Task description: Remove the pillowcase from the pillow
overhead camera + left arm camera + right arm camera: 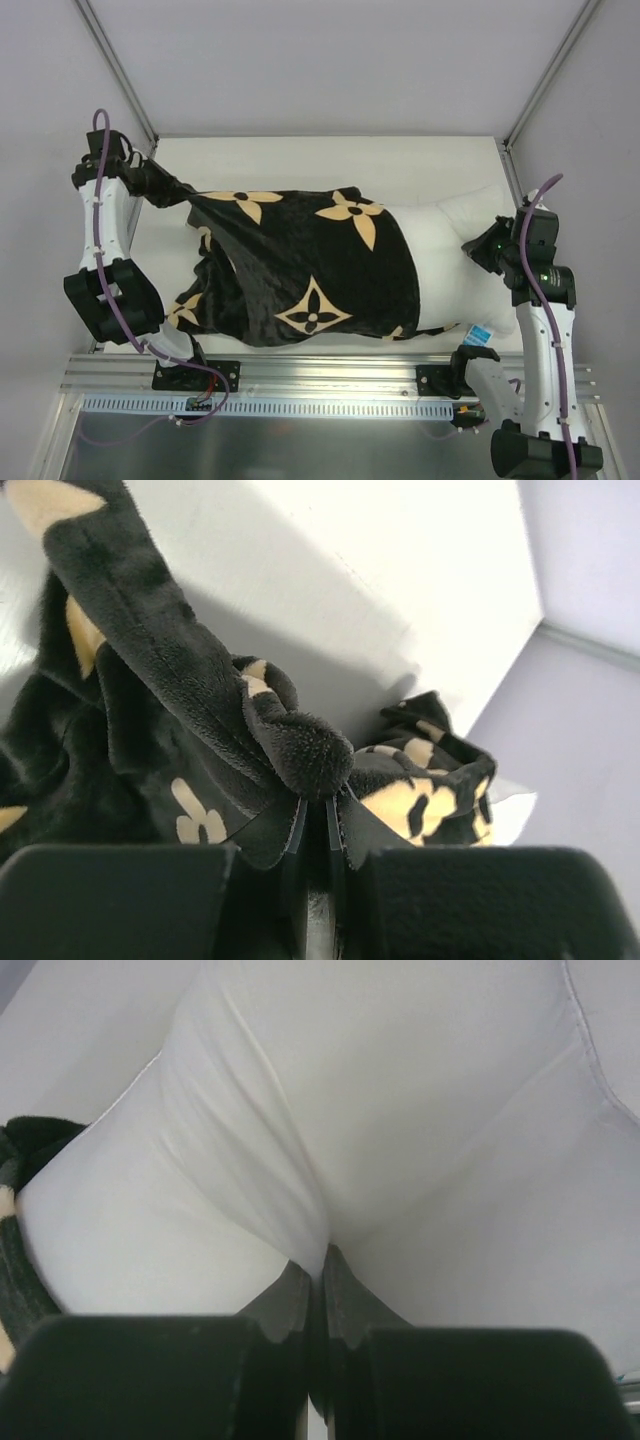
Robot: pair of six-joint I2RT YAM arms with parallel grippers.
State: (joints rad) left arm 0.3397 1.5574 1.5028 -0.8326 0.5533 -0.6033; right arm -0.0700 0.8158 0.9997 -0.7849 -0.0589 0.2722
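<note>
Shows pillowcase [300,270] draped over left two-thirds of pillow [450,250], lengthwise left to right on white table [330,160], between both arms. Leaves right end of pillow bare, blue-and-white tag [478,333] at near right corner. Has left gripper [182,196] at far left corner of pillowcase, jaws clamped on a bunched fold of black plush, cloth stretched taut from there to the pillow. Confirms in left wrist view: knot of fabric squeezed between the fingers [296,830]. Puts right gripper [480,248] at bare right end of pillow, jaws pinched together on a ridge of white cover. Matches in right wrist view: white fabric puckered into the claw, creases fanning up from the pinch. Bunches in loose folds at near left of pillowcase, tan flower and star prints facing up. Catches black edge of pillowcase at left border of right wrist view.
</note>
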